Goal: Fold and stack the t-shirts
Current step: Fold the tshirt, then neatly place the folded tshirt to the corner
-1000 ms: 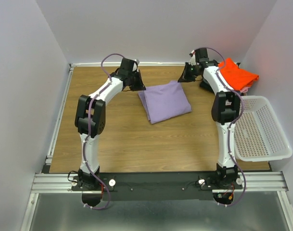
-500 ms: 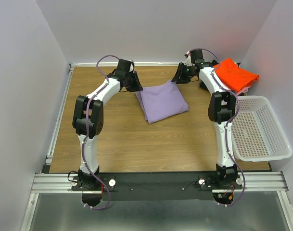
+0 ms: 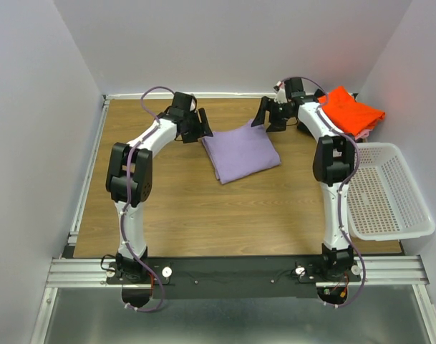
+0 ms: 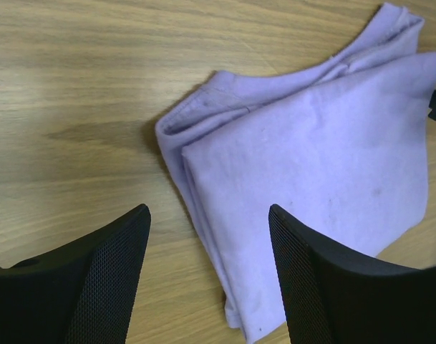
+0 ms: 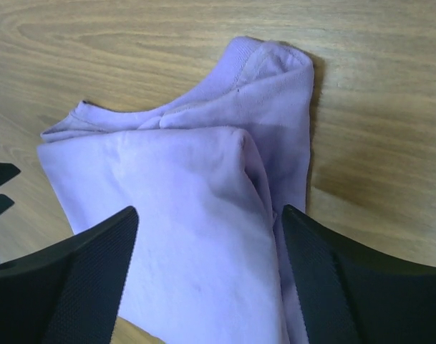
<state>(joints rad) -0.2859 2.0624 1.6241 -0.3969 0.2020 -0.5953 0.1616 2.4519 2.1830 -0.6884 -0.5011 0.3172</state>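
Both wide and empty: left end effector (image 4: 208, 215) hangs over one far corner of the folded lavender t-shirt (image 4: 325, 158), which lies flat on the bench (image 4: 74, 86) — its folded corner shows between the fingers and the bulk runs off ahead past the right-hand finger. The right end effector (image 5: 208, 211) sits over the opposite far corner of the same shirt, with cloth filling the gap between its fingers. Outboard of the right end effector, a folded orange-red t-shirt (image 3: 354, 109) lies at the bench's far corner — the white mesh basket (image 3: 389, 193) is just beside it, back toward the arm base.
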